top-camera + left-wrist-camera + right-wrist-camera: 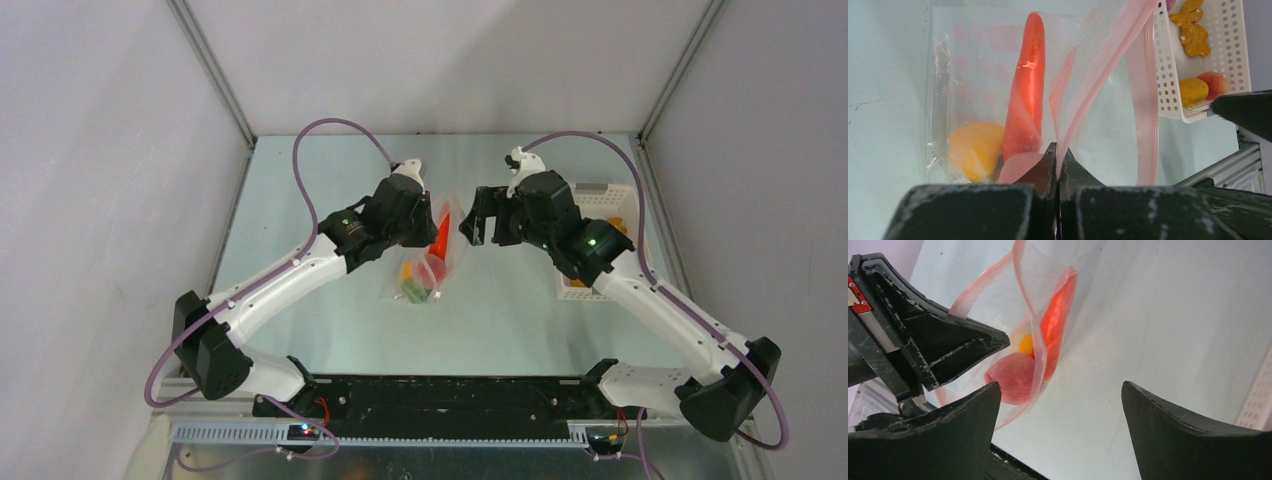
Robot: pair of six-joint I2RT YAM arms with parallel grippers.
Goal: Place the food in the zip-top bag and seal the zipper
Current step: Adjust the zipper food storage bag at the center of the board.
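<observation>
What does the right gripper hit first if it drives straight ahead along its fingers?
Most likely the zip-top bag: its raised rim, pinched by the left gripper, hangs just ahead, slightly off centre between the fingers of the open right gripper. Depth unclear; it could skim past onto the table.

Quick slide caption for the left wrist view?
Left gripper pinches the open zip-top bag; carrot and yellow fruit inside, white basket beyond.

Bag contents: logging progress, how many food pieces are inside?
4 visible in the zip-top bag: a long orange carrot, a yellow piece and a pink round piece at its base, a green piece at the bag's near end. Others may be hidden.
</observation>
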